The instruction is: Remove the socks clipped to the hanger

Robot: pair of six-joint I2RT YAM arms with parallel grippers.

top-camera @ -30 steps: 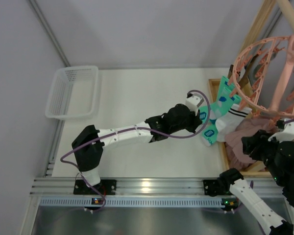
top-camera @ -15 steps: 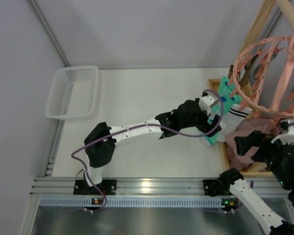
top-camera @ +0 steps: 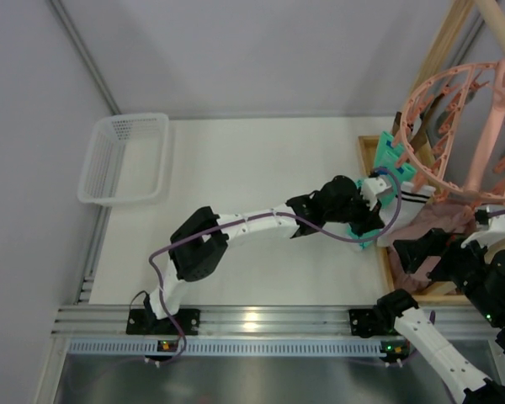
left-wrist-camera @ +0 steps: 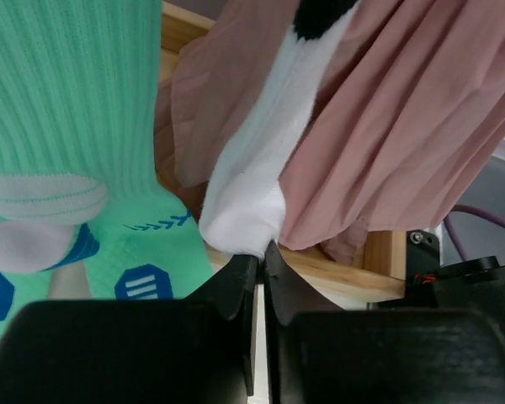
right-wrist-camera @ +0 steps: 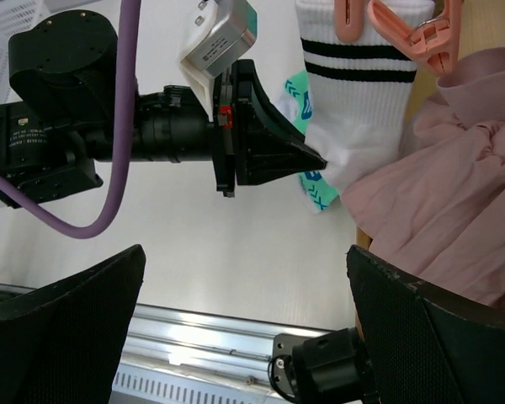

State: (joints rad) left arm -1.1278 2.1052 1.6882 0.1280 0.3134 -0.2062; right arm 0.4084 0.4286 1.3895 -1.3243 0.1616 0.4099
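My left gripper (left-wrist-camera: 261, 255) has its jaws nearly together, pinching the toe of the white sock (left-wrist-camera: 252, 168). The sock's striped cuff is held by a pink clip (right-wrist-camera: 404, 25) of the hanger (top-camera: 454, 126), so I judge no sock is off yet. The mint-green socks (left-wrist-camera: 76, 126) hang just beside it. My right gripper (right-wrist-camera: 246, 252) gapes wide and holds nothing. On the far side, pink cloth (left-wrist-camera: 404, 126) and the wooden frame (left-wrist-camera: 337, 273) crowd in. The table (top-camera: 252, 168) toward the basket (top-camera: 122, 118) gives pulling room.
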